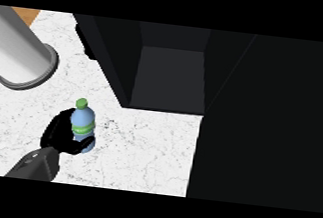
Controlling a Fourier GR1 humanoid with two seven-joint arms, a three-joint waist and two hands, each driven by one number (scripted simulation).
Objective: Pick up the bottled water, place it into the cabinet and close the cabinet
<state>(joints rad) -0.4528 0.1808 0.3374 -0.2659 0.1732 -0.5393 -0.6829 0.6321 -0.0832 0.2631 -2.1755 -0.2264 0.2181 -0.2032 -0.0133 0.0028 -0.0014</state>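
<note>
1. Black cabinet (219, 87) at twelve to three o'clock, open, compartment bare; placing and closing still to do.
2. White marble counter (145, 149) beneath.
3. Grey cylinder (14, 54) at ten o'clock, well apart, no obstacle.
4. Left hand (63, 137) at seven o'clock, fingers curled round the bottle.
5. Bottled water (82, 124), green cap, upright in that grasp, short of the cabinet.
6. Right hand unseen.

Steep head view over counter (145, 149)
</note>
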